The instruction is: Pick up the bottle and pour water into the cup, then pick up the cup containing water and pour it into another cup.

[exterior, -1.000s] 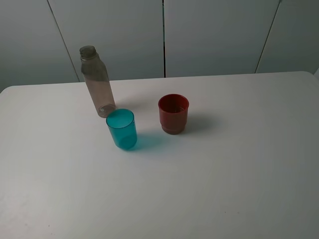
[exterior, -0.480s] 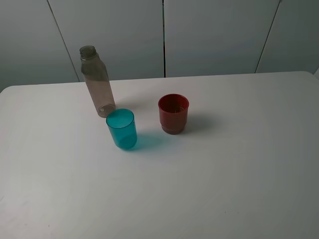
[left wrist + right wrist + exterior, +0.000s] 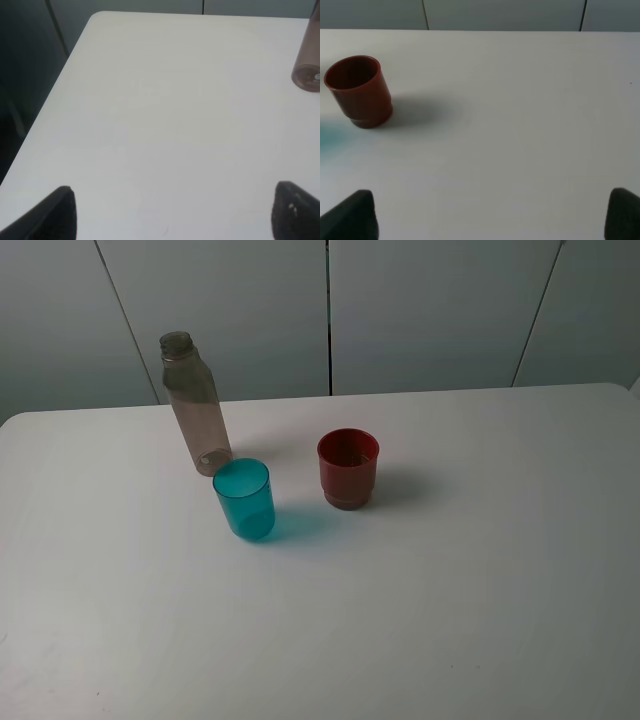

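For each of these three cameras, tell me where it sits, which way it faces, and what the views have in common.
Exterior high: mounted above, facing down at the white table holding a tall brownish transparent bottle, teal translucent tumbler and opaque red cup; no robot parts show.
Left wrist: low over the table, facing mostly empty table, the bottle's base at the upper right; open jaws show at the frame edge.
Right wrist: low, facing the red cup; open jaws show.
Shared: each wrist view shares one object with the exterior view.

Clear plastic bottle, translucent cup — matt white table
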Action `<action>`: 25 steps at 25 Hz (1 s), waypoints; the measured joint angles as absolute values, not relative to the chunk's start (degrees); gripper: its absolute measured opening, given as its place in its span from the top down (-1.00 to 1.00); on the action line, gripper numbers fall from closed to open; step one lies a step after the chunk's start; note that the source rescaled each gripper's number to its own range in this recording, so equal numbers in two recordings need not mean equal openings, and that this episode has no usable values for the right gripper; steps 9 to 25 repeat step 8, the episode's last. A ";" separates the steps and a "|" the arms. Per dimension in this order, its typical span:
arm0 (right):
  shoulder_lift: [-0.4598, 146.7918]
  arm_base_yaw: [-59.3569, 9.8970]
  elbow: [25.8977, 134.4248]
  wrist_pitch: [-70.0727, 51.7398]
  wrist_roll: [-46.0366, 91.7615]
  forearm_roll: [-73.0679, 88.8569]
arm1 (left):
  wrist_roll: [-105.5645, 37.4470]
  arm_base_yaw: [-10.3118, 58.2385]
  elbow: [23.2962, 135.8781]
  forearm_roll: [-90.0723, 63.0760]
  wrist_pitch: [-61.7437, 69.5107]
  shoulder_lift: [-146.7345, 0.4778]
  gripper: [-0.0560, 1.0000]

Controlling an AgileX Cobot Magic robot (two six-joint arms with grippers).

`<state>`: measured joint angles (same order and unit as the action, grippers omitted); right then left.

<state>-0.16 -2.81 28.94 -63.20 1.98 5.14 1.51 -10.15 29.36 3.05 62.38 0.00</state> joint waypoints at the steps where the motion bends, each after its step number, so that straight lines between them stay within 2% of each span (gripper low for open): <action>1: -0.16 -2.81 28.94 -63.20 1.98 5.14 | 1.51 -10.15 29.36 3.05 62.38 0.00 -0.98; 25: -0.16 -2.81 28.94 -63.20 1.98 5.14 | 1.51 -10.15 29.36 3.05 62.38 0.00 -0.98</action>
